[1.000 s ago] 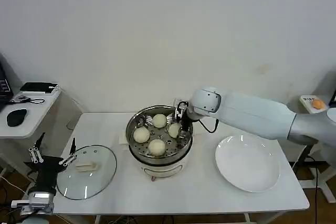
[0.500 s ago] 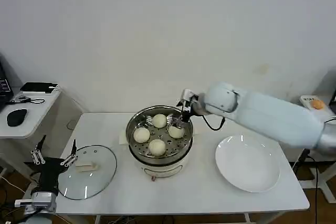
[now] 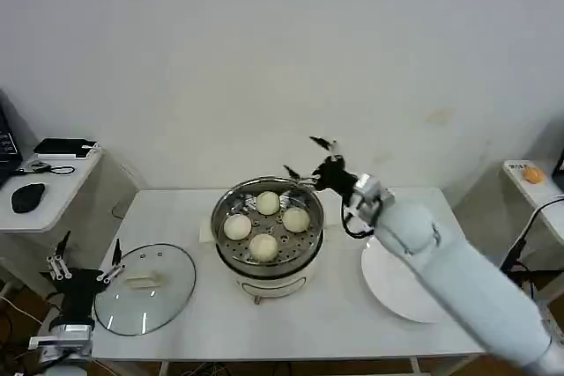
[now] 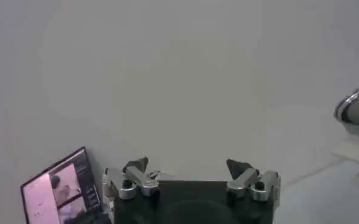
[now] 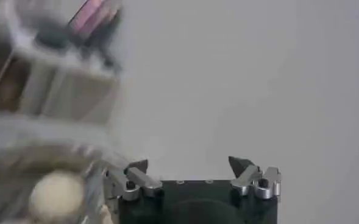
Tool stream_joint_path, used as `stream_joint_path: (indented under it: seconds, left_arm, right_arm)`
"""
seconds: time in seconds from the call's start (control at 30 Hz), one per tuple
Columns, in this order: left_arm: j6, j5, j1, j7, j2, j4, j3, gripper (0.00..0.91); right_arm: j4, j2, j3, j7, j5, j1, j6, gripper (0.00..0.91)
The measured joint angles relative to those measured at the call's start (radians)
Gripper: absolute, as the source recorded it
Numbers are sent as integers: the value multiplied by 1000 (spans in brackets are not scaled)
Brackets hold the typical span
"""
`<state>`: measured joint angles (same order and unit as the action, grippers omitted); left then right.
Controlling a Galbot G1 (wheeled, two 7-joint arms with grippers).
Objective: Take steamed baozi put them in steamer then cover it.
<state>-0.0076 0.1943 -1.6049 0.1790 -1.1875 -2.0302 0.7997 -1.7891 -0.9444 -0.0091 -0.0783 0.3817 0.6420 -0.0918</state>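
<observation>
All 4 steamed baozi (image 3: 265,225) sit on the perforated tray inside the steamer (image 3: 267,269), which stands mid-table (image 3: 335,323) and uncovered. The cover (image 3: 145,286) lies flat on the table near its left edge, just beside the left gripper (image 3: 85,268), whose jaws are spread and hold nothing. The right gripper (image 3: 307,157) hangs above the steamer's back right rim, jaws apart and empty, near the wall. A white plate (image 3: 397,292) lies right of the steamer, partly under the right arm.
</observation>
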Motion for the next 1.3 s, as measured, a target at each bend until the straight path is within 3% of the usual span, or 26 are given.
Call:
stream_joint_path:
  seconds: [0.27,0.5,0.8,1.3]
  left_arm:
    - [-61,364,-60,29,-3,63,15,907]
    - [-90,711,-96,67,-1,138,18,907]
    - [-96,983,-37,65,27,267,-30,907]
    - [-81,1101,141,26,68,433,-121,907]
  right_arm:
    - [-76,-108,454,-13,-54,383,118,907]
    - [-140,-173,713,-16,-63,602,179,907]
    - [-200,-230,860,-12,-64,751,219,907]
    - [-253,-279,945,-13,-68,871,242,907]
